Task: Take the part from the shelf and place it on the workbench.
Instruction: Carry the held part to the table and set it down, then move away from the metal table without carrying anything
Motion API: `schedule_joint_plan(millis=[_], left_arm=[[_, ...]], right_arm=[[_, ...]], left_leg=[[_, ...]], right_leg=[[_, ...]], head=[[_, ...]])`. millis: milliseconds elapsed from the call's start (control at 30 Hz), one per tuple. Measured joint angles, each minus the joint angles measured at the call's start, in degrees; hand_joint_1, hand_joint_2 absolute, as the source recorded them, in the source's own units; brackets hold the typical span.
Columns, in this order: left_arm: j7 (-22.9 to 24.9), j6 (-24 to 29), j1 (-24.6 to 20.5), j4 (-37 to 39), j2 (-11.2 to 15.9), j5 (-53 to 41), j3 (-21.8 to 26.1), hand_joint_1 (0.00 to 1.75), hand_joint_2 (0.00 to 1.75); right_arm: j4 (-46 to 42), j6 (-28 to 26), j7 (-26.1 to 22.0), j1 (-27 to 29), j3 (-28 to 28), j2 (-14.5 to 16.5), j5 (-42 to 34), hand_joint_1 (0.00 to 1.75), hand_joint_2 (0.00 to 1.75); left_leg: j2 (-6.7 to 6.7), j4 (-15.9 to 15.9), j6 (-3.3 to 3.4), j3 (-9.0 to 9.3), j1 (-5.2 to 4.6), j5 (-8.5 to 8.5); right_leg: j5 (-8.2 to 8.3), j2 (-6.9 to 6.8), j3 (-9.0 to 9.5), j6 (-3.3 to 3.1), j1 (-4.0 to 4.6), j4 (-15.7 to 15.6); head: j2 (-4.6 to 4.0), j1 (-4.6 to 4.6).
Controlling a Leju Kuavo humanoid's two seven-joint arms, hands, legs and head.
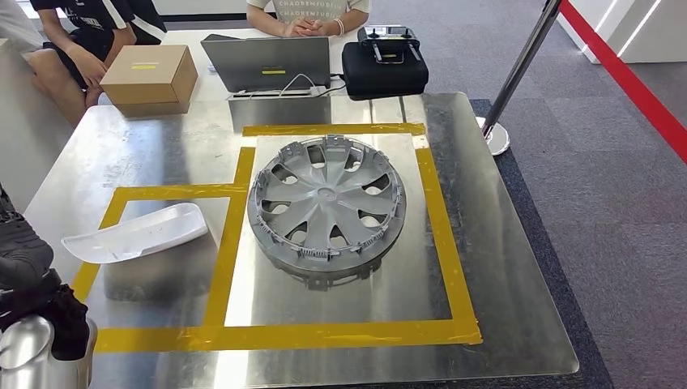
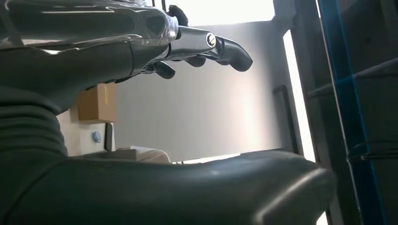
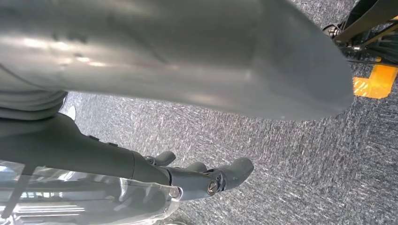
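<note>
While the wheel cover (image 1: 326, 200) lies flat inside the yellow tape square (image 1: 441, 235) on the workbench (image 1: 518, 267), and the white part (image 1: 136, 232) rests in the smaller taped box beside it, you have little left to place. Your left hand (image 2: 187, 44) holds nothing, fingers loosely extended; your right hand (image 3: 187, 180) hangs over carpet, fingers apart, also unladen. Draw the left arm back slowly, well apart from the white part.
</note>
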Motion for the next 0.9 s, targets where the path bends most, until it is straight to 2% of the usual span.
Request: schedule_joint_plan(millis=[233, 367, 500, 567, 633, 700, 733, 767, 800, 833, 900], left_arm=[[-0.1, -0.3, 1.1, -3.6, -0.2, 1.9, 0.8, 0.0, 0.0], [-0.1, -0.2, 1.3, -4.0, -0.2, 1.7, 1.1, 0.0, 0.0], [-0.1, 0.0, 1.3, -4.2, -0.1, 1.3, 1.3, 0.0, 0.0], [-0.1, 0.0, 1.3, -4.2, 0.1, 1.3, 1.3, 0.0, 0.0], [-0.2, 0.0, 1.4, -4.3, 0.1, 1.2, 1.3, 0.0, 0.0], [-0.2, 0.0, 1.5, -4.2, 0.1, 1.2, 1.3, 0.0, 0.0], [-0.2, -0.2, 1.6, -4.2, 0.1, 1.2, 1.3, 0.0, 0.0], [-0.2, -0.5, 1.6, -4.1, 0.0, 1.3, 1.3, 0.0, 0.0], [-0.2, -1.0, 1.7, -4.1, 0.0, 1.5, 1.3, 0.0, 0.0], [-0.2, -1.5, 1.8, -4.0, 0.0, 1.8, 1.3, 0.0, 0.0], [-0.2, -2.5, 1.9, -3.9, 0.0, 2.1, 1.3, 0.0, 0.0]], right_arm=[[0.0, 0.0, 0.0, -0.1, 0.0, 0.0, 0.4, 0.0, 0.0], [0.0, 0.0, 0.0, -0.3, 0.0, 0.1, 0.4, 0.0, 0.0], [0.0, 0.1, 0.0, -0.4, 0.0, 0.1, 0.5, 0.0, 0.0], [0.0, 0.1, 0.0, -0.4, 0.0, 0.0, 0.5, 0.0, 0.0], [0.0, 0.2, -0.1, -0.4, 0.0, -0.1, 0.5, 0.0, 0.0], [0.0, 0.2, -0.2, -0.4, 0.0, -0.1, 0.5, 0.0, 0.0], [0.0, 0.2, -0.2, -0.4, 0.0, -0.1, 0.5, 0.0, 0.0], [0.0, 0.3, -0.3, -0.4, 0.0, -0.1, 0.4, 0.0, 0.0], [0.0, 0.3, -0.3, -0.4, 0.0, -0.2, 0.4, 0.0, 0.0], [0.0, 0.4, -0.4, -0.4, 0.0, -0.2, 0.4, 0.0, 0.0], [0.0, 0.4, -0.5, -0.5, 0.0, -0.3, 0.4, 0.0, 0.0]], left_leg=[[-0.03, 0.1, 0.1, 0.01, -0.18, -0.09], [-0.06, 0.3, 0.4, 0.01, -0.34, -0.28], [-0.05, 0.3, 1.08, 0.08, -0.53, -0.26], [0.15, -0.5, 1.6, 0.47, -0.18, 0.46], [0.4, -1.3, 1.97, 0.7, 0.24, 1.02], [0.52, -1.4, 2.1, 0.55, 0.31, 1.15], [0.57, -1.3, 2.06, 0.49, 0.35, 1.2], [0.6, -1.3, 1.96, 0.45, 0.41, 1.27], [0.6, -1.3, 1.82, 0.43, 0.52, 1.35], [0.6, -1.2, 1.6, 0.41, 0.63, 1.4], [0.52, -0.9, 0.94, 0.17, 0.64, 1.48]], right_leg=[[0.02, -0.01, 0.05, 0.03, -0.16, -0.1], [-0.01, -0.02, 0.12, 0.17, -0.31, -0.1], [0.17, 0.0, 0.37, 0.81, -0.49, -0.4], [-0.39, -0.04, 0.28, 1.15, -0.43, 0.1], [-3.42, -0.13, -1.38, 1.34, -0.31, 4.3], [-7.06, -0.17, -4.27, 1.61, -0.26, 11.5], [-7.8, -0.18, -5.14, 1.72, -0.28, 14.0], [-7.44, -0.2, -5.05, 1.79, -0.3, 14.4], [-6.1, -0.23, -3.82, 1.83, -0.36, 12.5], [-4.29, -0.27, -1.61, 1.88, -0.47, 8.7], [-1.92, -0.17, 2.58, 1.69, -0.52, 1.4]], head=[[-0.01, -0.01], [0.0, -0.02], [0.0, -0.03], [-0.01, 0.02], [-0.01, 0.12], [-0.01, 0.15], [-0.01, 0.14], [-0.01, 0.14], [0.0, 0.13], [0.0, 0.13], [0.01, 0.13]])
